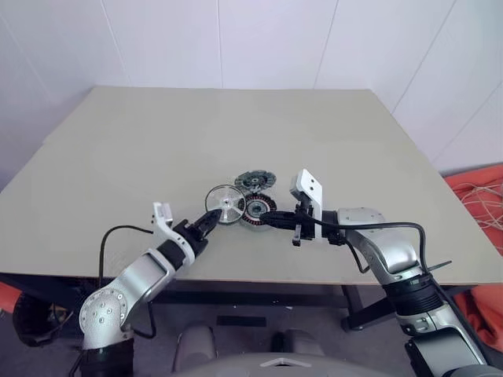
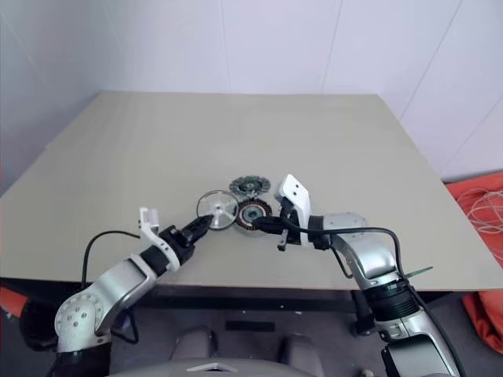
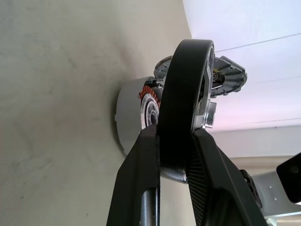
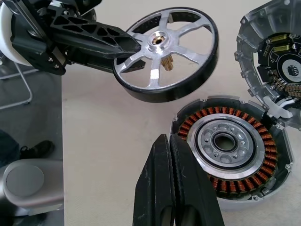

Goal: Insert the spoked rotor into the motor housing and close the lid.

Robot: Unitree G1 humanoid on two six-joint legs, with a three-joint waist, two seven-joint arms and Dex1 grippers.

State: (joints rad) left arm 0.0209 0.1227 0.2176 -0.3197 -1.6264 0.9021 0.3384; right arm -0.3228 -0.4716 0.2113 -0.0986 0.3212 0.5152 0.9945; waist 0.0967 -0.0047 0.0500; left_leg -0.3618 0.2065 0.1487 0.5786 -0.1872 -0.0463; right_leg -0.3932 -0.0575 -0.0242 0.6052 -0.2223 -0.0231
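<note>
You are looking at a tan table (image 1: 118,157) with the motor parts near its near edge, around the middle.

The left gripper (image 1: 211,220) is pinching the spoked rotor (image 1: 225,204) by its dark rim, one black finger on each side of the wheel. In the left wrist view the fingers (image 3: 141,160) are squeezing the rim between them. The wheel is being held up off the table, tipped, with its flat silver face turned up and toward you. Its little brass shaft is sticking out of the shiny hub, pointing down and toward the housing side. The rotor is sitting just past the fingertips, on their far right side.

The motor housing (image 4: 230,150) is lying flat on the table, just right of the rotor, open side facing up. You are seeing its ring of copper windings and its grey hub in the middle. The rotor is beside it, not over it and not inside it.

The lid (image 1: 256,181) is lying open just behind the housing, touching its far edge.

The right gripper (image 1: 267,219) is pressed together, holding nothing. Its tips are resting right beside the near right edge of the housing, pointing left.

No writing can be read on any part.
</note>
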